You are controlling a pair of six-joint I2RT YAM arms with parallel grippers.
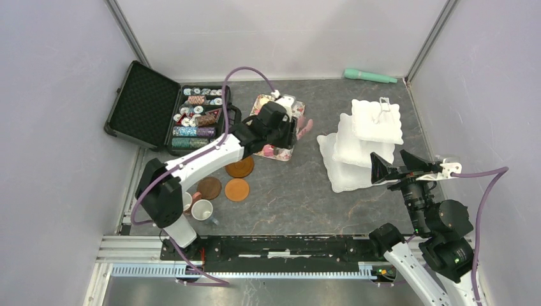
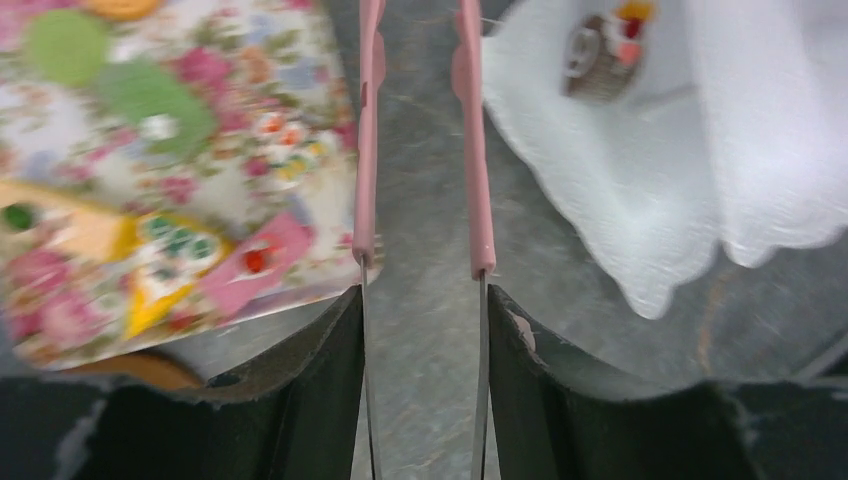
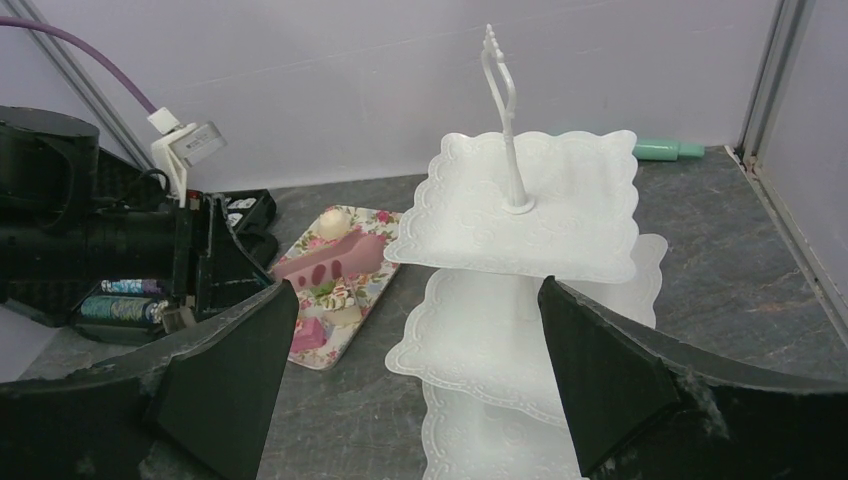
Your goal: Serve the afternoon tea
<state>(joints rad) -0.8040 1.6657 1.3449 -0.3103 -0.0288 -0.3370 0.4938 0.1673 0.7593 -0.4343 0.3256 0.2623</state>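
The stand [image 1: 370,127] is white, the tray [image 2: 290,60] floral, the saucers [image 1: 237,189] brown.

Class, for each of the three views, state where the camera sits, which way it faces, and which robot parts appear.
Top external: above and behind the bases, looking down on the table; left arm and right arm show.
Left wrist: on the left arm, looking down past the left claw and its pink tongs at the floral tray.
Right wrist: raised, facing across to the tiered stand; the open right claw shows.
Shared: all three show tray and stand.
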